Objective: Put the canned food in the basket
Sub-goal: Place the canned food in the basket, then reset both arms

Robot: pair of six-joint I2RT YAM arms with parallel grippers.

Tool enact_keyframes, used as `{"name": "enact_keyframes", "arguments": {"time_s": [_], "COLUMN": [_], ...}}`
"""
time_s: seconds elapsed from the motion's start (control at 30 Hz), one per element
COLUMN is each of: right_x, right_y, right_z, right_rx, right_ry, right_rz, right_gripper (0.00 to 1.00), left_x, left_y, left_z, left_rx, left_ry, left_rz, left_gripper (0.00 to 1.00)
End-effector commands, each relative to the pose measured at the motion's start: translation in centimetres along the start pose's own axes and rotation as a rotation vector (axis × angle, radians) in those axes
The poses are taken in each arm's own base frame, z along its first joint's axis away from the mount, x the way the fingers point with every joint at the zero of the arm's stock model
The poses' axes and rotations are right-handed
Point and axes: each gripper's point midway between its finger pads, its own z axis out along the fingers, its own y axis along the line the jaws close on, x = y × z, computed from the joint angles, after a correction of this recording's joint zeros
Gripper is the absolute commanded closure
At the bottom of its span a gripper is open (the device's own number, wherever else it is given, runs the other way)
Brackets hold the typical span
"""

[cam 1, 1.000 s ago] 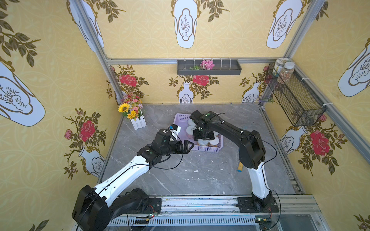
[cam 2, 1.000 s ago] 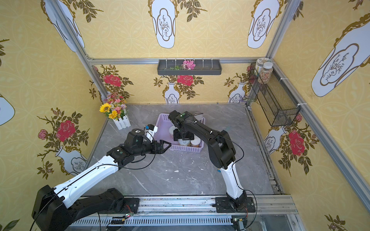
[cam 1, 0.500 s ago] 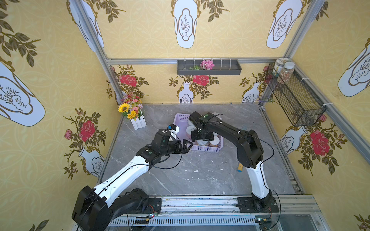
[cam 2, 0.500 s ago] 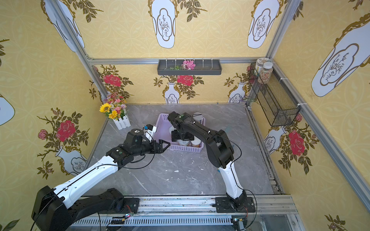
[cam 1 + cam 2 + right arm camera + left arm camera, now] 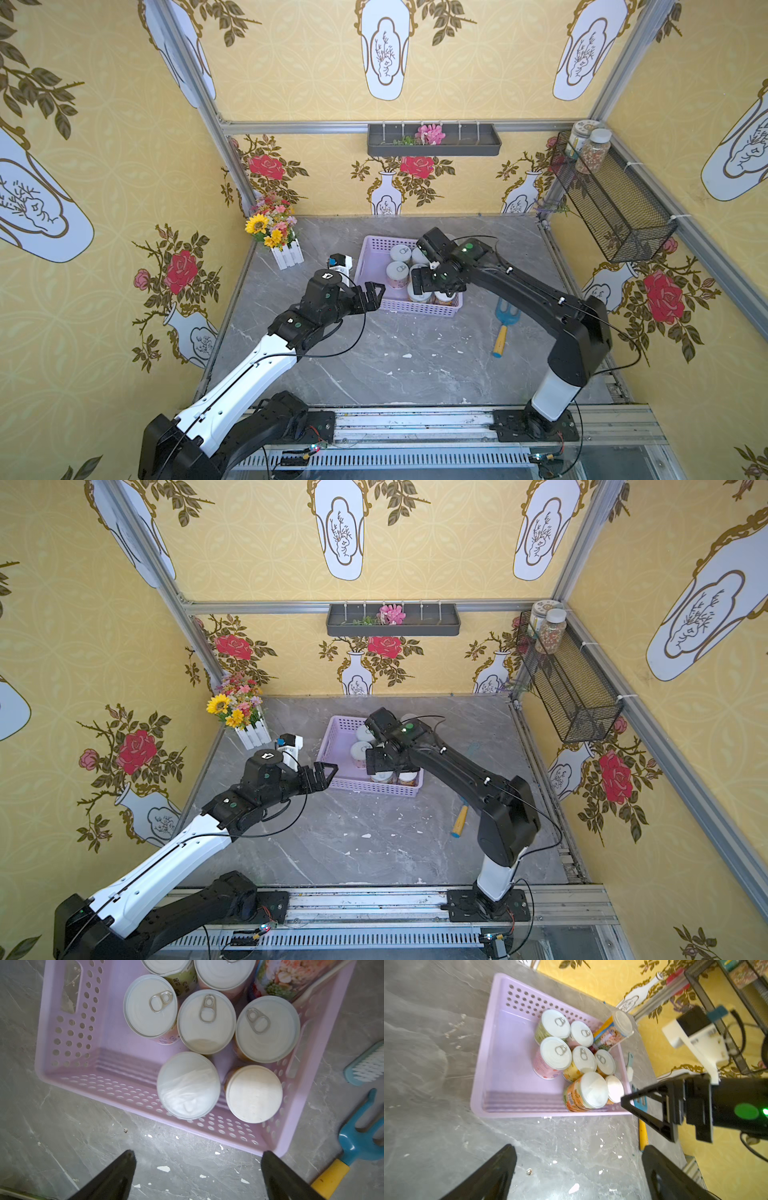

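Observation:
The lilac basket stands mid-table. Several cans stand upright in its right half, most with pull-tab lids. Two flat-lidded cans sit against the near wall. A taller can leans in the far right corner. My right gripper hangs open and empty above the basket's near wall. My left gripper is open and empty over bare table by the basket's near left corner. No can shows outside the basket.
A blue garden fork with a yellow handle and a blue brush lie right of the basket. A flower pot stands at the far left. A black wire basket with jars hangs on the right wall, and a dark tray on the back wall.
My right gripper's jaws have opened wide over the near part of the basket, and the gripper has shifted slightly. The left arm has moved a little.

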Motion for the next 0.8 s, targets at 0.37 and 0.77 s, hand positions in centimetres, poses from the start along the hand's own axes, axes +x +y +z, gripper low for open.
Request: {"name": "enact_keyframes", "arguments": {"time_s": [0.37,0.77], "right_x": [2.2,0.3], "right_y": [-7.3,-19.8], "right_z": [-3.7,-4.6], "right_rx": [0.125,0.312], "right_ry": [-0.261,-0.611], "right_rz": [-0.005,0.036], "right_gripper": [0.03,0.03], "left_x": [1.1,-3.9], "left_y": [-0.1,8.7], "left_z": [-0.5,-3.4], "left_rx": [0.140,-0.131], "left_ry": [-0.085,-0.457], "left_rz": [0.088,0.166], "left_gripper": [0.00,0.00]}}
